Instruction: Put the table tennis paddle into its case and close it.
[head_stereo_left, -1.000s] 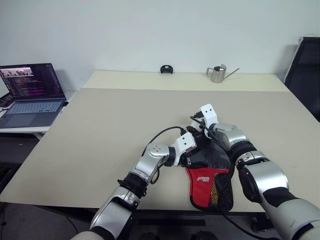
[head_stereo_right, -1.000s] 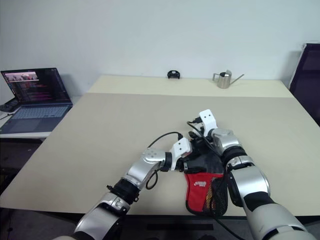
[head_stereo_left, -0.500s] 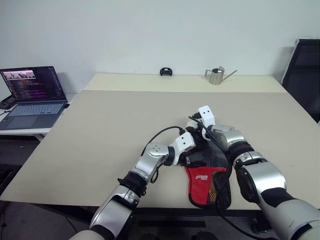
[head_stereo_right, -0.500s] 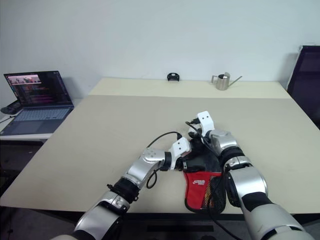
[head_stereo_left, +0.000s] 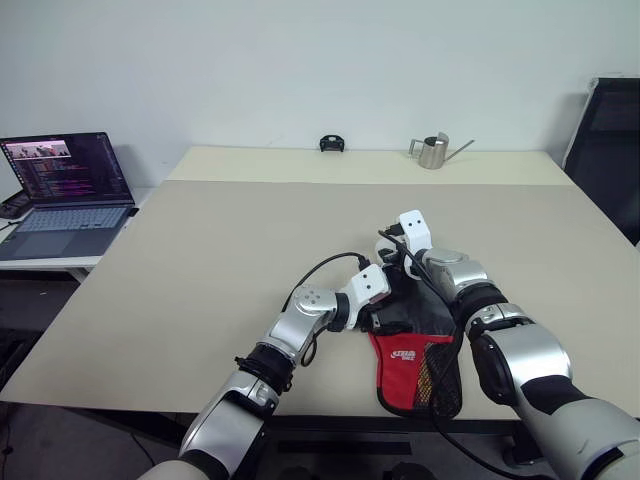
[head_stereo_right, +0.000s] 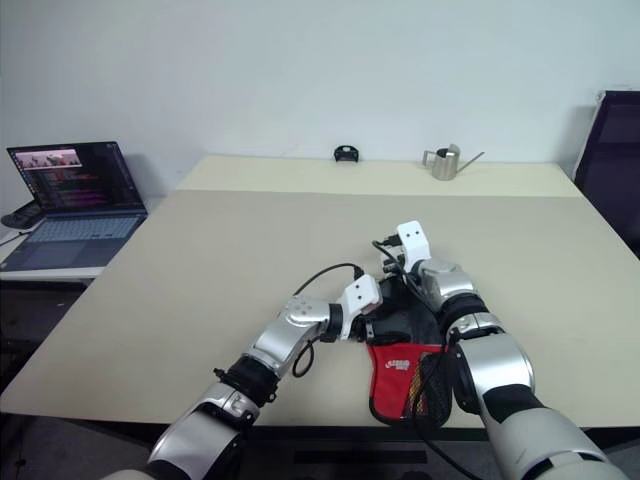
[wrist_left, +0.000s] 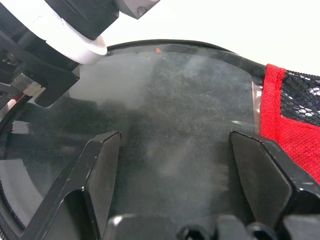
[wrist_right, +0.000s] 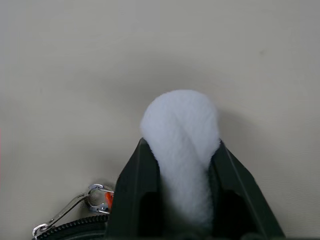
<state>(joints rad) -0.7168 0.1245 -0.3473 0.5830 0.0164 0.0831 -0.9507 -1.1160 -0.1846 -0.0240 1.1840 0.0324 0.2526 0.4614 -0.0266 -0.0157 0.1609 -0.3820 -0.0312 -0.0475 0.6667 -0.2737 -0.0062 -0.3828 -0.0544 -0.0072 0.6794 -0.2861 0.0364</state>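
Observation:
The case (head_stereo_left: 412, 352) lies flat near the table's front edge, its black part toward the far side and its red panel with white lettering and mesh pocket toward me. My left gripper (wrist_left: 175, 137) is open, its fingers spread over the case's black panel (wrist_left: 170, 90). At the case's far rim my right gripper (wrist_right: 181, 145) is shut on a white fluffy tuft (wrist_right: 180, 120), with the metal zip pull (wrist_right: 95, 195) just beside it. The table tennis paddle is hidden.
An open laptop (head_stereo_left: 65, 190) sits on a side table to the left. A small black object (head_stereo_left: 333, 142) and a metal watering can (head_stereo_left: 432, 150) stand at the table's far edge. A dark chair (head_stereo_left: 610, 150) is at the right.
The head view has shifted slightly. Both arms and the case stay where they were.

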